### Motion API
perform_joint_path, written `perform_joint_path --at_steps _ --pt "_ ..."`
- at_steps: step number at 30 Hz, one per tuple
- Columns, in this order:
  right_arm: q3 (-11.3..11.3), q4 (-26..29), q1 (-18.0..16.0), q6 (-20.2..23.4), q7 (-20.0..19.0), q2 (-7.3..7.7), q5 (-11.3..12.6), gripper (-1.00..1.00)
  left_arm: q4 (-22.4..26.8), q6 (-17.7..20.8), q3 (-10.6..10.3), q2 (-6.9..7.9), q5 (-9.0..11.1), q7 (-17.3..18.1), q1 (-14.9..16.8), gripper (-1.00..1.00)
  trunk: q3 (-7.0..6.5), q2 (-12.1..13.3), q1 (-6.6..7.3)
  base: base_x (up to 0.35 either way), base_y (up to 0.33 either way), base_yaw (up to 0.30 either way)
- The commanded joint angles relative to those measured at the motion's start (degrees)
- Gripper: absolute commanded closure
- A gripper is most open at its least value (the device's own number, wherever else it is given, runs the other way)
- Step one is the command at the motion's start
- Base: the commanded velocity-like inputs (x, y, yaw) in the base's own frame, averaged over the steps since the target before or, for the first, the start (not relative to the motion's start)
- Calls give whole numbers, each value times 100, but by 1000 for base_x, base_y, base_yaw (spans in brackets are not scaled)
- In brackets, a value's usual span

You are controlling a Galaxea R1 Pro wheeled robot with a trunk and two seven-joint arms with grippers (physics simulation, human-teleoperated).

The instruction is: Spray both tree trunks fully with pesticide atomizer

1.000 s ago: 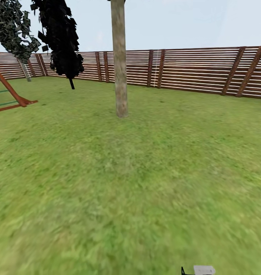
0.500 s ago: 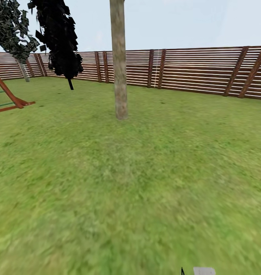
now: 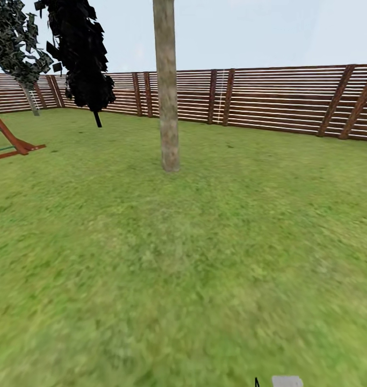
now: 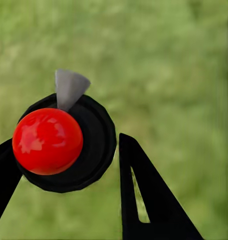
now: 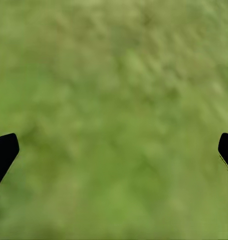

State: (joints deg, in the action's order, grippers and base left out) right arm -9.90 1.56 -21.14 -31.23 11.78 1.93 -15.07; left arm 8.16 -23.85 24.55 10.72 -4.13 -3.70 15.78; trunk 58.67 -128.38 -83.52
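Note:
In the left wrist view, the pesticide atomizer (image 4: 63,142) shows as a black round body with a glossy red ball top and a grey nozzle. My left gripper (image 4: 63,170) is shut on it, one black finger on either side, over grass. My right gripper (image 5: 114,150) is open above bare lawn, its fingertips (image 5: 3,152) far apart. In the head view, a tree trunk (image 3: 167,91), thick and pale, rises from the garden lawn straight ahead, several metres off. A second pale-trunked tree (image 3: 28,97) leans at the far left by the fence.
A dark bushy thin-stemmed tree (image 3: 84,59) stands left of the near trunk. A red-brown swing frame (image 3: 11,141) sits at the left edge. The brown slatted fence (image 3: 280,99) closes the lawn behind. A small grey and black part (image 3: 286,381) pokes in at the bottom edge.
The whole head view has shifted: the trunk sits slightly lower and larger and the swing frame has slid left, so the camera has moved forward. The grippers look unchanged.

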Motion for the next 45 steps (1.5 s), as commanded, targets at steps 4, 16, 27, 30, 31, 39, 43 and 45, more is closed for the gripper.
perform_joint_path --at_steps 4,16,27,30,31,39,43,45 --pt "-38 -7 -4 -15 26 0 -60 -100 -7 -20 6 0 -44 -35 4 100 5 -2 -3 338 0 0" --pt "-38 -7 -4 -15 26 0 -61 -100 -7 -19 4 0 -44 -35 4 100 5 -2 -3 338 0 0" --pt "-38 -7 -4 -15 26 0 -63 -100 -9 -23 5 0 -44 -32 4 100 5 -2 -3 338 0 0" --pt "-38 -7 -4 -15 26 0 -62 -100 -8 -23 1 -6 -44 -22 4 100 5 -2 -3 338 0 0" --pt "-38 -7 -4 -15 26 0 -64 -100 -8 -19 4 -3 -44 -9 4 100 5 -2 -3 338 0 0" --pt "-38 -7 -4 -15 26 0 -62 -100 -7 -15 6 -3 -37 18 4 100 5 -2 -3 338 0 0" --pt "-38 -7 -4 -15 26 0 -63 -100 -7 -15 6 -73 -58 11 4 100 5 -2 -3 338 0 0" --pt "-38 -7 -4 -15 26 -2 -65 -100 -7 -15 6 -84 -55 10 4 100 5 -2 -3 338 0 0"
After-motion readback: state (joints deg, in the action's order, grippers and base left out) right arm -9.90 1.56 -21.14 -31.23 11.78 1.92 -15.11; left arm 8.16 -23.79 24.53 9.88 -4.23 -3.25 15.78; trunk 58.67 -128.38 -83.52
